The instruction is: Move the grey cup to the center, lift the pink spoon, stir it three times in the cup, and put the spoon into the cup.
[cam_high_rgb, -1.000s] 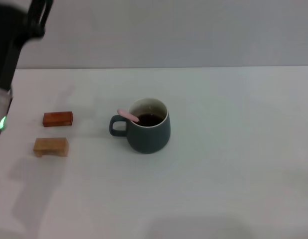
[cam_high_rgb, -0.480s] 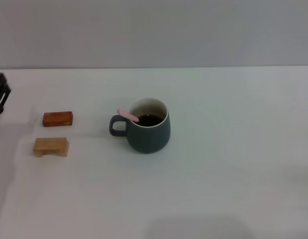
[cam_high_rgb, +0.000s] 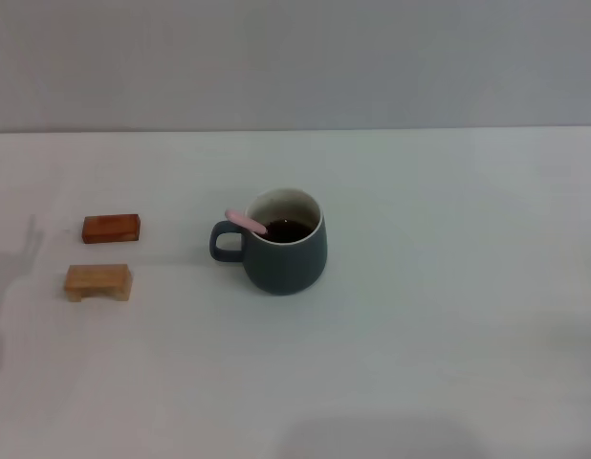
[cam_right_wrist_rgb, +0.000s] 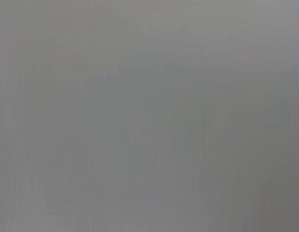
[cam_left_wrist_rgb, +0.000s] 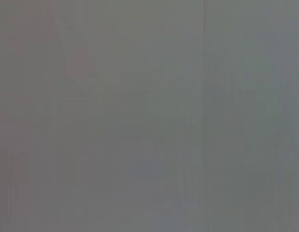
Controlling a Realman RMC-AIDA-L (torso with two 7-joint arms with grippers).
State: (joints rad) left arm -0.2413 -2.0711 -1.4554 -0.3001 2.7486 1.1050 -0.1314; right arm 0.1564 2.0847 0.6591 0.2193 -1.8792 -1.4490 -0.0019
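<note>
At mid-table the cup is standing upright with the spoon resting inside, handle leaning over the rim above the loop handle. The left arm has just withdrawn out of view, suggesting the task is finishing; neither gripper is showing, but the left is open and the right is shut on nothing. Two wooden blocks are lying well apart on the left, obstructing nothing.

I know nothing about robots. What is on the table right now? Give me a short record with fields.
cup: rounded dark blue-grey ceramic mug, upright near the table's middle, handle toward the robot's left, dark liquid inside
spoon: slim pale pink spoon, in the mug, leaning on the rim above the handle
blocks: reddish wooden block and paler wooden block, left of the mug, apart from it
table: white table
arms: neither gripper in view
</note>
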